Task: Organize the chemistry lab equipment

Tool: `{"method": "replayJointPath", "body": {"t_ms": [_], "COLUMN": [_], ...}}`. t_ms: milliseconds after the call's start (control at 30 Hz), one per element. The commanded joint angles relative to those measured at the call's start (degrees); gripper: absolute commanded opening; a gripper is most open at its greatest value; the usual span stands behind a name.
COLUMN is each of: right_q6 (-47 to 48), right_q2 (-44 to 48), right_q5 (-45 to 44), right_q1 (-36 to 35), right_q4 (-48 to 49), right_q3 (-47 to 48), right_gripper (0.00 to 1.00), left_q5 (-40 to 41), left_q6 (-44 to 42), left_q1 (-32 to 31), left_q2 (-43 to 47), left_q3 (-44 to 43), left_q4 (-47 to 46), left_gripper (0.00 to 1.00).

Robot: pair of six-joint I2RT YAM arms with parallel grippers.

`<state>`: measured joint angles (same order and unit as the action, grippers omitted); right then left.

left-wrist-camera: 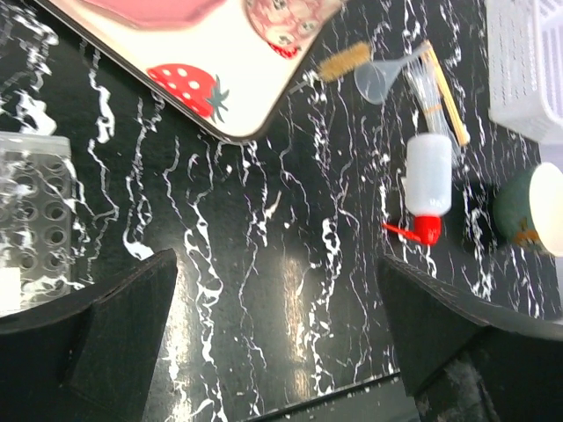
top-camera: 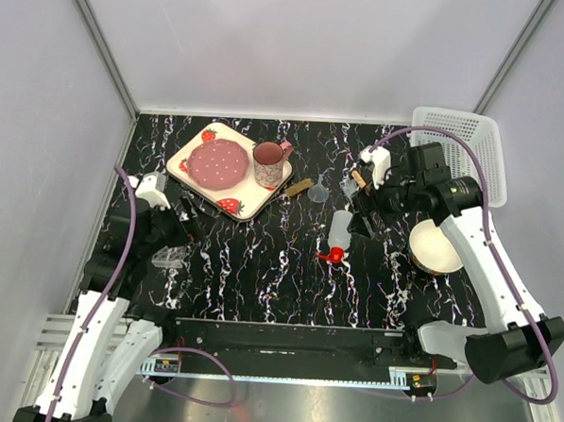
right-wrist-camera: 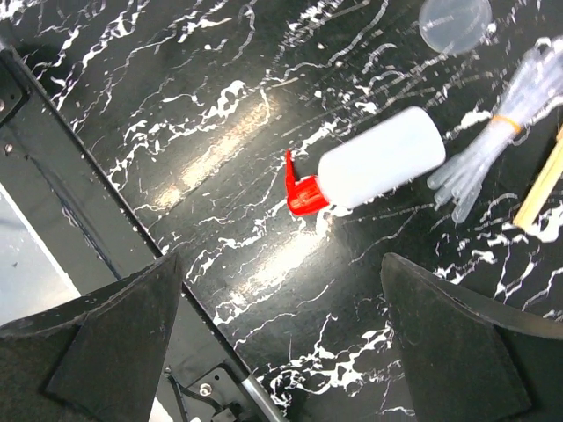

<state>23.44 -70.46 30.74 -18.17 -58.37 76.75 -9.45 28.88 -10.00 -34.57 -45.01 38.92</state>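
Note:
A translucent red-capped squeeze bottle [top-camera: 338,235] lies on its side mid-table; it also shows in the left wrist view [left-wrist-camera: 428,172] and the right wrist view [right-wrist-camera: 378,163]. A clear funnel [top-camera: 319,190], bundled clear droppers [right-wrist-camera: 493,149] and a wooden-handled brush [top-camera: 298,187] lie just behind it. A clear tube rack [top-camera: 171,255] sits at the left. My left gripper [top-camera: 185,212] is open and empty over bare table just right of the rack. My right gripper [top-camera: 362,223] is open and empty just right of the bottle. No blue-capped tubes show.
A strawberry-print tray [top-camera: 254,205] with a pink plate and mug [top-camera: 268,164] sits at the back left. A white basket [top-camera: 462,150] stands at the back right, and a cream bowl [top-camera: 436,247] lies in front of it. A black rail [top-camera: 285,336] runs along the near edge.

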Motion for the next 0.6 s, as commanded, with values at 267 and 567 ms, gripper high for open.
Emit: {"method": "replayJointPath", "body": {"t_ms": [267,567], "right_q6": [-9.7,-18.4], "right_q2": [-6.2,-21.1], "right_q5": [4.4,20.9], "right_q1": [10.9,10.9], "right_q4": [1.6,8.8], "right_q3": [-1.4,-4.0], "right_gripper": [1.00,1.00], "left_q5": [-13.0,-15.5], "left_q6": [-1.3,-1.9], "left_q1": [0.2,0.3], "left_q2": [4.2,6.1], "left_q3": [5.6,7.4], "left_q4": [-5.4,-7.6], "left_gripper": [0.99,0.99]}}
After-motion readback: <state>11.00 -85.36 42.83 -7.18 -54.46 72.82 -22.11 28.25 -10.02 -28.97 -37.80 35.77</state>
